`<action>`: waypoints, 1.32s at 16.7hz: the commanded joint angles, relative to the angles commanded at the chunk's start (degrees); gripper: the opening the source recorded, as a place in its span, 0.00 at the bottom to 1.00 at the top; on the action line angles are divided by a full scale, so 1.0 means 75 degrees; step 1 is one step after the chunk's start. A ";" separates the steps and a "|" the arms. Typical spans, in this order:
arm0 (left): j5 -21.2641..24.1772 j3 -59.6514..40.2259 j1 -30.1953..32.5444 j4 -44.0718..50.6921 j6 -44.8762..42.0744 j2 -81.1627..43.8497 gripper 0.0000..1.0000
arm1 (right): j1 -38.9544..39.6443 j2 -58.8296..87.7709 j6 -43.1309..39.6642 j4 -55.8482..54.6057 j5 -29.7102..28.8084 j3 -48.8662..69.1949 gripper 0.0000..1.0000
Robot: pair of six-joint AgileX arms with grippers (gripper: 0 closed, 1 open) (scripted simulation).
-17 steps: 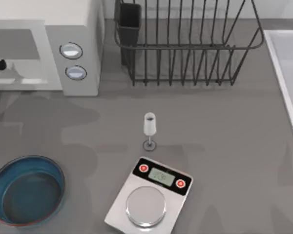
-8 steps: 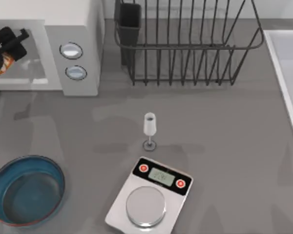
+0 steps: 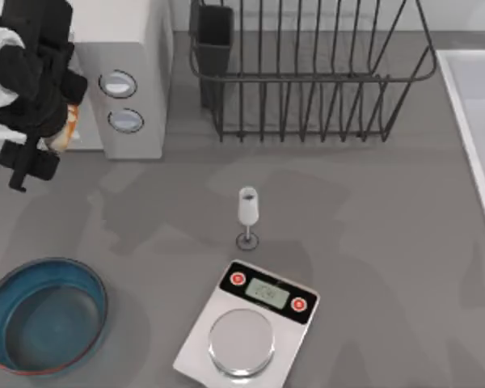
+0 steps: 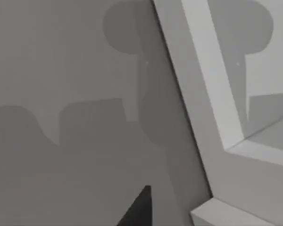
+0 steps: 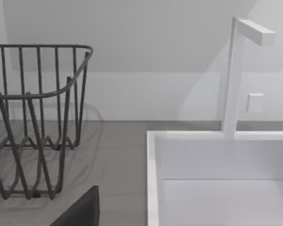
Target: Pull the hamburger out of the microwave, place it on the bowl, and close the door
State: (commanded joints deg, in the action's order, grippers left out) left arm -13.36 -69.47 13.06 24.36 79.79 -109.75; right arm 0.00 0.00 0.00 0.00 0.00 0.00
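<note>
Hamburger (image 3: pixel 65 133) under left gripper (image 3: pixel 42 129), by microwave (image 3: pixel 133 48)

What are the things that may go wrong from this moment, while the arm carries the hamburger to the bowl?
1. The hamburger sits half hidden under the left gripper near the microwave front; how firmly it is held cannot be seen, so it might slip on the way.
2. The bowl lies well away at the table's near left edge, so a drop along the way would probably land on the table.
</note>
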 joint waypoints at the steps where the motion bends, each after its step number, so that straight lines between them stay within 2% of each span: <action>1: -0.0300 -0.0181 0.0268 0.0849 0.0929 -0.0113 0.00 | 0.0000 0.0000 0.0000 0.0000 0.0000 0.0000 1.00; 7: -0.1970 -0.0863 0.1856 0.5563 0.6118 -0.1241 0.00 | 0.0000 0.0000 0.0000 0.0000 0.0000 0.0000 1.00; 12: -0.2976 -0.0998 0.2979 0.8397 0.9317 -0.2493 0.00 | 0.0000 0.0000 0.0000 0.0000 0.0000 0.0000 1.00; 16: -0.3403 -0.1045 0.3550 0.9561 1.0626 -0.3178 0.00 | 0.0000 0.0000 0.0000 0.0000 0.0000 0.0000 1.00; 22: -0.3491 -0.1112 0.3593 0.9662 1.0782 -0.3233 0.00 | 0.0000 0.0000 0.0000 0.0000 0.0000 0.0000 1.00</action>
State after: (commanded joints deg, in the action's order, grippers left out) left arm -39.54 -77.81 40.01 96.82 160.65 -133.99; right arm 0.00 0.00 0.00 0.00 0.00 0.00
